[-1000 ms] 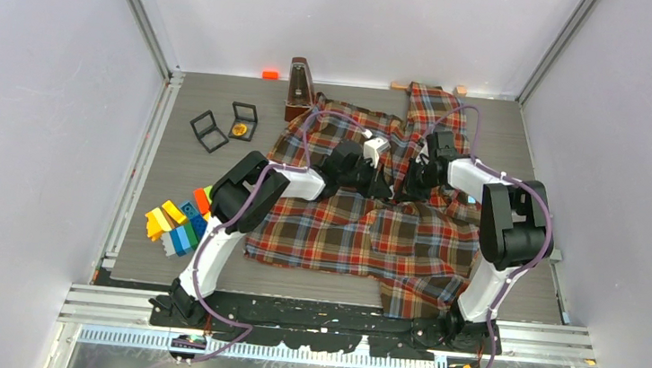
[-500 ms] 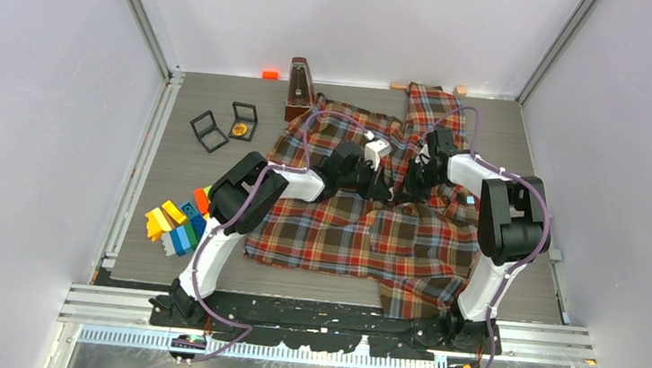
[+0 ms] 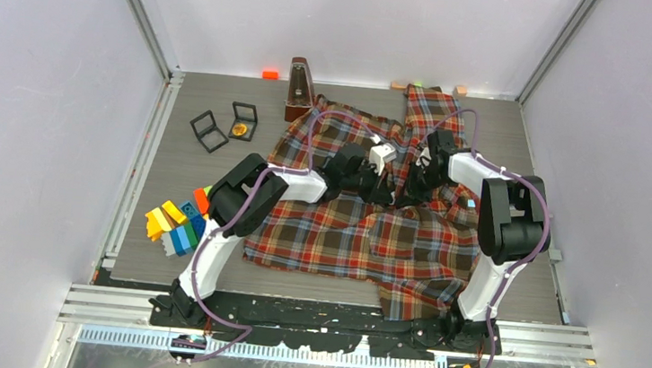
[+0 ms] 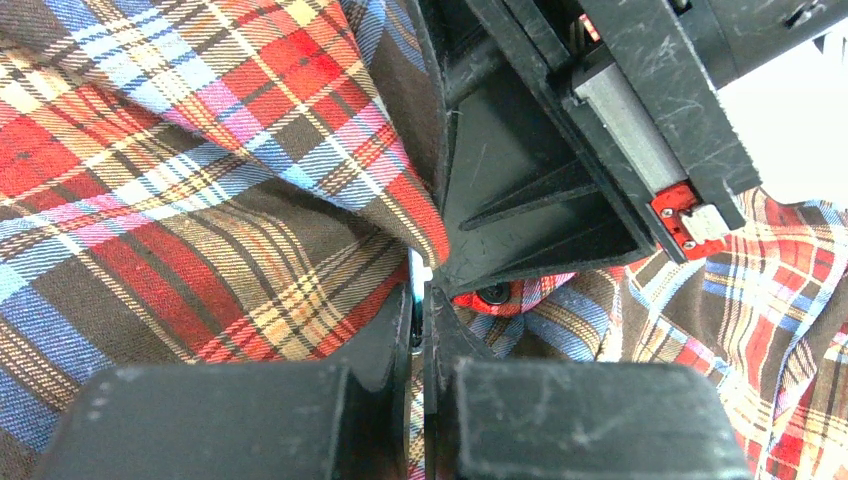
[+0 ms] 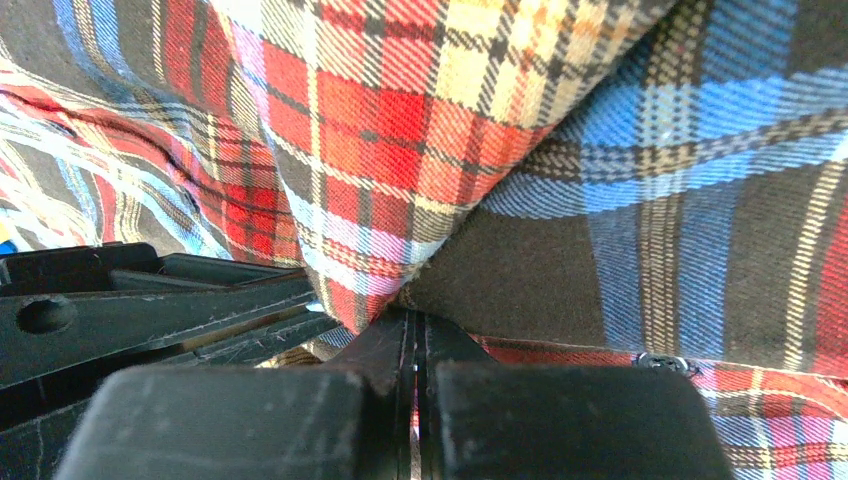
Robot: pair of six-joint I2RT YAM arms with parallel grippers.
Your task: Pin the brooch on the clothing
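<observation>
Pinching a raised fold of the clothing, my right gripper is closed tight. My left gripper, just at nine o'clock of it, is clamped on the brooch. The clothing sprawls from the table centre toward three o'clock.

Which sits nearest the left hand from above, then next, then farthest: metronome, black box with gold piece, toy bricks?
From the left hand, overhead view:
1. metronome, at the back.
2. black box, back left.
3. toy bricks, near left edge.
</observation>
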